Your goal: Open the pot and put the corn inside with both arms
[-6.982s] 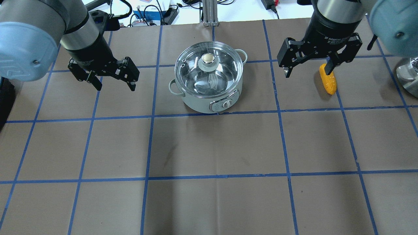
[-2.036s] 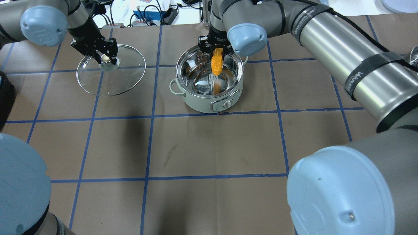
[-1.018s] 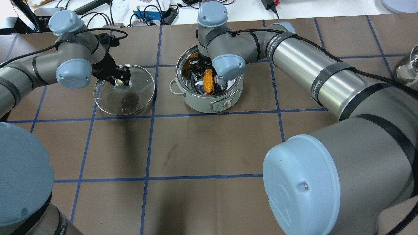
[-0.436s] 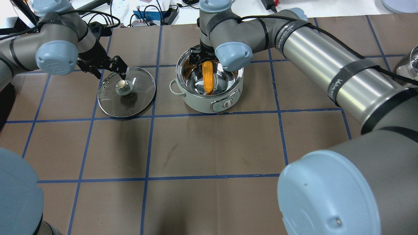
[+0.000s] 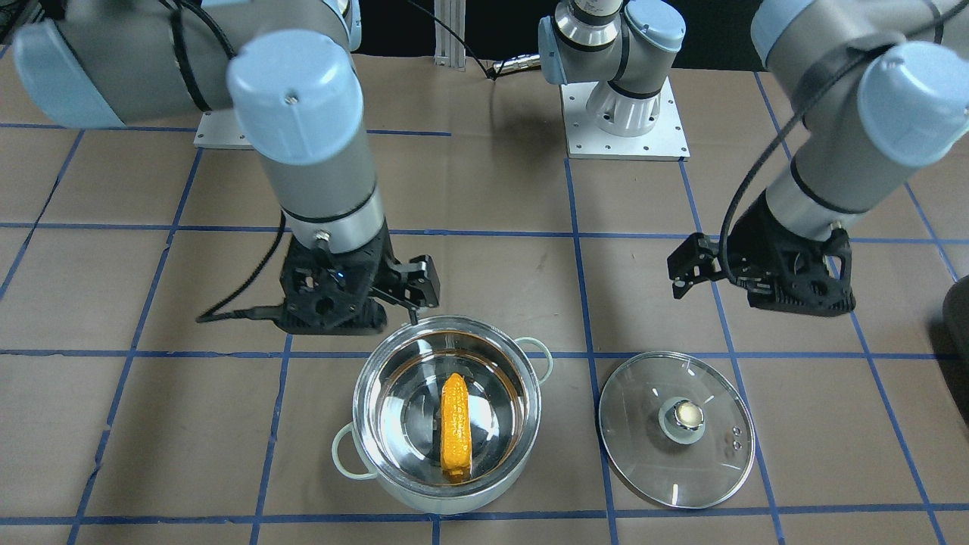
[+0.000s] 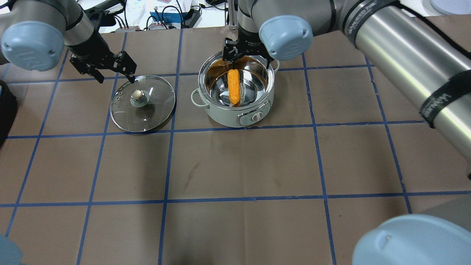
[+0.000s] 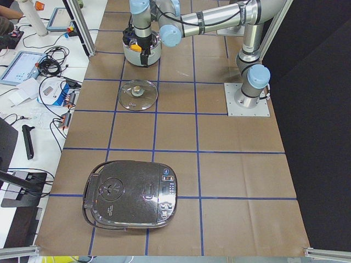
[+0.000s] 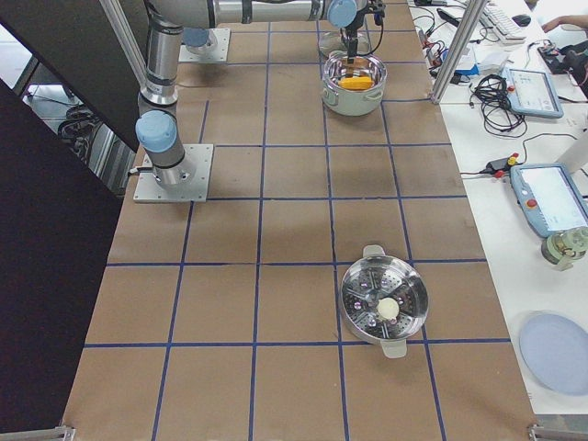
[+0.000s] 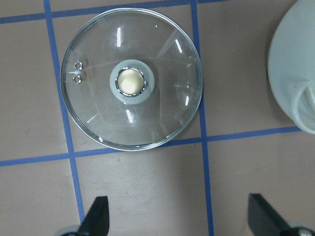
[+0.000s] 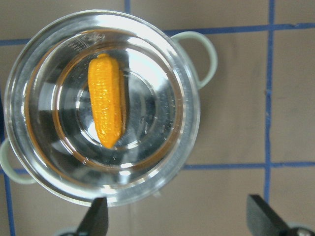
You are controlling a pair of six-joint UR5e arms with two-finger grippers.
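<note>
Yellow corn (image 6: pixel 233 86) lies inside the open pot (image 6: pixel 223 117), upper centre of the overhead view, lid (image 6: pixel 147 115) on the table left of it; left gripper (image 9: pixel 179 223) and right gripper (image 10: pixel 178 222) gape wide, empty, so I call the job done

Robotics lab: blue-taped grid table (image 6: pixel 243 165), teach pendants (image 8: pixel 551 200), cable clutter (image 7: pixel 52 59).

The corn (image 5: pixel 455 428) is coloured yellow-orange, with a bumpy kernel pattern. The pot (image 6: pixel 224 117) is seen as mirror-bright steel inside and pale grey-green outside. The lid (image 6: pixel 156 110) is clear glass, its knob (image 6: pixel 137 95) cream. The tabletop (image 6: pixel 239 165) is brown, crossed by a grid of blue tape lines (image 6: pixel 110 202). The left arm (image 6: pixel 75 22) and right arm (image 6: pixel 397 48) are silver-grey with light-blue caps; the left tool (image 6: pixel 116 76) and right tool (image 6: pixel 245 60) are black.
</note>
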